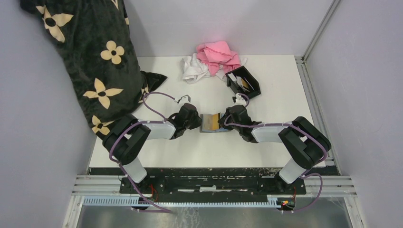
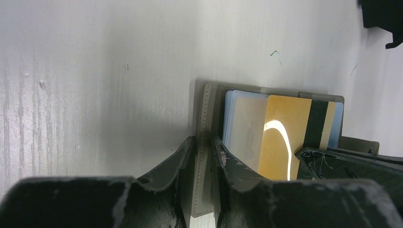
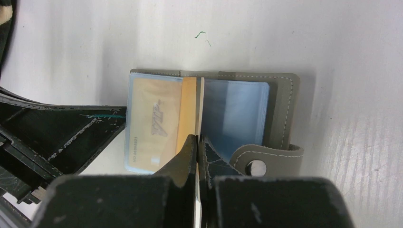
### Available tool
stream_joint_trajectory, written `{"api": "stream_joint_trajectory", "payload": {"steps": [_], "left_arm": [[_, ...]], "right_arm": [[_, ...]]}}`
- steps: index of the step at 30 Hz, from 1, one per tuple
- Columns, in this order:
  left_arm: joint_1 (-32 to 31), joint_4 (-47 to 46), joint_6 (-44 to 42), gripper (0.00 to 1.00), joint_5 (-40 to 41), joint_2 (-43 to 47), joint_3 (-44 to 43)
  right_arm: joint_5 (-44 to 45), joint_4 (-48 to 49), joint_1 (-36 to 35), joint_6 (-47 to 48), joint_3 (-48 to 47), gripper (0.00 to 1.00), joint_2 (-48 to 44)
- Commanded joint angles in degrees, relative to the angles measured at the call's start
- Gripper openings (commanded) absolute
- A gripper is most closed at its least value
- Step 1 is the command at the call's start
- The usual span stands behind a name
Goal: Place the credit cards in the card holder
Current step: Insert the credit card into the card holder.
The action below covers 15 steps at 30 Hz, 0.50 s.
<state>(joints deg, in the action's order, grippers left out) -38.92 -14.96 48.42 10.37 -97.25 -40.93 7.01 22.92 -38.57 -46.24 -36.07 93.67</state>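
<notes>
Left gripper (image 2: 203, 148) is clamping the grey cover of the open wallet (image 2: 207, 109) at mid-table (image 1: 285, 104). Right gripper (image 3: 197, 142) is pinching, jaws together, the edge of the gold card (image 3: 189, 107) sitting in the wallet. Black box is lying far right beside cloths (image 1: 214, 59), cards inside.

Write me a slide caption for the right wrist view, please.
The right gripper pinches a tan card by its edge at the open grey wallet.
</notes>
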Motion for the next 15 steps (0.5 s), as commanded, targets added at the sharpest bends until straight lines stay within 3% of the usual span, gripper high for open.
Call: {"api": "stream_joint_trajectory", "payload": {"steps": [1,15], "left_arm": [[-0.2,8.9,-1.7,0.27,-0.7,-4.2,1.9],[-0.2,8.0,-2.3,0.18,-0.7,-4.8,3.0]], "right_arm": [[2.1,-7.5,-1.0,1.2,1.5,0.01,2.6],[2.3,-5.9,-3.3,-1.0,1.9,0.01,6.6]]}}
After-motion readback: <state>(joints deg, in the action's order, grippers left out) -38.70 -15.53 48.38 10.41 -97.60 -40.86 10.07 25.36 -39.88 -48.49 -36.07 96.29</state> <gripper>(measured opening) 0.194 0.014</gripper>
